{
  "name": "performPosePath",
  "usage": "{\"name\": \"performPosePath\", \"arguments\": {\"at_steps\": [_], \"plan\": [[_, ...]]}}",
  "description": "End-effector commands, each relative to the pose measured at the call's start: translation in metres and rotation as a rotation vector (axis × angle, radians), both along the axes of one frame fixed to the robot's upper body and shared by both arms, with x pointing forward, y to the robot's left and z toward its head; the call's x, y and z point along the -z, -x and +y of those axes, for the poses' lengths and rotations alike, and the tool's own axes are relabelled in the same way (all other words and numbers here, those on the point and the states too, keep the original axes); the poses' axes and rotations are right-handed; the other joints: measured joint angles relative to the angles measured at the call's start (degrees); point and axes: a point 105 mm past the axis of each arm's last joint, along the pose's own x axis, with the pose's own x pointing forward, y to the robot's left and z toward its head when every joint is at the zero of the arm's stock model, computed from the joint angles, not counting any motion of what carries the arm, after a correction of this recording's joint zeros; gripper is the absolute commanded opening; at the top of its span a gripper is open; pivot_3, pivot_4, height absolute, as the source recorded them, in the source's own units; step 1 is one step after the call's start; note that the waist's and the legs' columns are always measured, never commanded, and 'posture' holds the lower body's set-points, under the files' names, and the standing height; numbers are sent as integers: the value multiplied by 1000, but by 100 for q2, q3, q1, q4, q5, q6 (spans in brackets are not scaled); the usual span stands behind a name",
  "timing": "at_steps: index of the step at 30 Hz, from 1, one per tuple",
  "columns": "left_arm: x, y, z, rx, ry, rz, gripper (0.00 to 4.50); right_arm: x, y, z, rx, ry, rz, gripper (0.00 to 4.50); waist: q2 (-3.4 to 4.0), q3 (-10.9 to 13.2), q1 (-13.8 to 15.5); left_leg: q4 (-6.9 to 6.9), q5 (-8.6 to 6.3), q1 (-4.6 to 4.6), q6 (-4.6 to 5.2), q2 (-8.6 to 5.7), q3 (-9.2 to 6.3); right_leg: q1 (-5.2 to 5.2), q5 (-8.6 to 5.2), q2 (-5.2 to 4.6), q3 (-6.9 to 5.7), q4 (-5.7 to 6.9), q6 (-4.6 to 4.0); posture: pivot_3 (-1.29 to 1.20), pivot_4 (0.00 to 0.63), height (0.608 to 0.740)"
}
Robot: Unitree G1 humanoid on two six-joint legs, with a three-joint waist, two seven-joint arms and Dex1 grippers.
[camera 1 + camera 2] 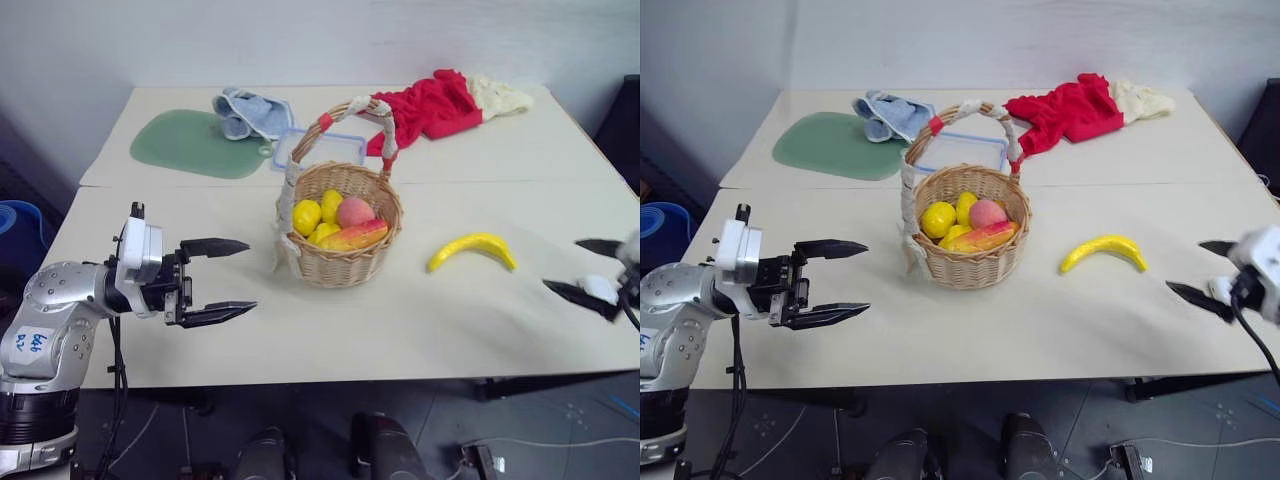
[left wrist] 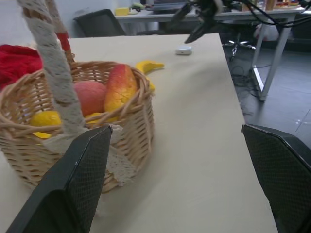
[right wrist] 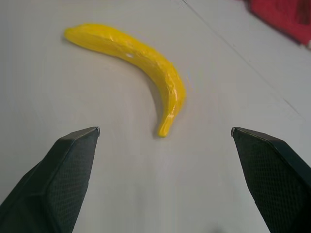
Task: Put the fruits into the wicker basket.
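Note:
The wicker basket [image 1: 340, 255] stands mid-table with its arched handle wrapped in white and red. Inside it lie yellow lemons [image 1: 307, 216], a pink peach [image 1: 354, 212] and a red-orange mango [image 1: 355, 237]. A yellow banana [image 1: 471, 249] lies on the table to the basket's right. My left gripper [image 1: 232, 279] is open and empty, left of the basket, its fingers pointing toward it. My right gripper [image 1: 590, 270] is open and empty at the table's right edge, pointing at the banana [image 3: 141, 60], a short way off it.
At the back lie a green mat [image 1: 192, 145], a blue-grey cloth [image 1: 252, 112], a clear blue-rimmed container [image 1: 318, 148] behind the basket and a red and cream cloth [image 1: 440, 105]. A small white case [image 2: 183, 49] lies beyond the banana in the left wrist view.

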Motion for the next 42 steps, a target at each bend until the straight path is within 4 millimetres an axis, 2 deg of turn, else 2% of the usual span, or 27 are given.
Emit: {"name": "performPosePath", "arguments": {"at_steps": [1,3,6,13,16,20,25,28,31,34,36,39,42], "plan": [[-13,4,-10,17,10,-63,4479,5,-24,-10,74,-10,101,4500,4,3,-26,3,0,-2,1,-1,9,-3,0,1,3,1,0,0,150,740],[-25,4,-8,4,48,-78,4479,10,-35,-9,64,51,136,4500,4,3,-23,4,6,-15,10,-9,23,-24,6,-5,7,6,10,0,150,740],[-37,6,-5,-6,50,-90,4479,13,-48,-1,65,11,189,4500,5,4,-31,6,6,-24,10,-7,20,-29,6,-7,15,5,11,0,150,740],[-35,8,-10,10,44,-74,4479,17,-70,25,80,-196,230,4500,6,3,-37,7,7,-27,8,-6,25,-34,6,-1,16,8,11,0,150,740],[-36,8,-11,15,44,-70,4479,20,-76,30,88,-201,222,4500,7,3,-35,7,7,-29,8,-6,25,-34,6,-1,16,8,12,0,150,740],[-37,7,-12,23,35,-67,4500,27,-83,32,135,-172,202,3547,7,3,-38,7,7,-29,7,-6,24,-34,6,-1,16,9,12,0,150,740],[-37,8,-14,45,25,-55,4500,27,-82,32,129,-218,202,1829,8,3,-47,6,7,-30,6,-5,25,-37,6,1,16,11,12,0,150,740],[-35,7,-14,50,20,-50,4500,21,-78,31,95,-236,178,791,8,3,-47,5,7,-30,5,-4,25,-37,6,5,16,10,12,0,150,740],[-35,8,-14,47,25,-48,4500,-1,-69,40,-38,-315,150,634,10,5,-39,6,7,-31,5,-5,25,-37,7,4,16,8,12,0,150,740],[-33,5,-6,-9,65,-59,4500,-38,-54,63,-213,-416,133,634,15,7,-32,6,7,-33,6,-4,24,-38,8,4,19,9,15,0,150,740],[-29,3,0,-54,89,-43,4500,-60,-38,93,-312,-461,143,634,19,5,-28,5,7,-37,5,0,17,-40,8,1,21,12,15,0,150,740],[-23,3,5,-86,102,-26,4500,-77,-25,138,-368,-515,153,634,19,5,-54,7,2,-36,-5,14,15,-45,7,-10,23,12,12,0,150,740],[-22,0,5,-102,122,-24,4500,-81,-30,189,-360,-556,155,634,19,4,-49,10,1,-33,-15,19,16,-47,9,-11,22,12,4,0,150,740]]}}
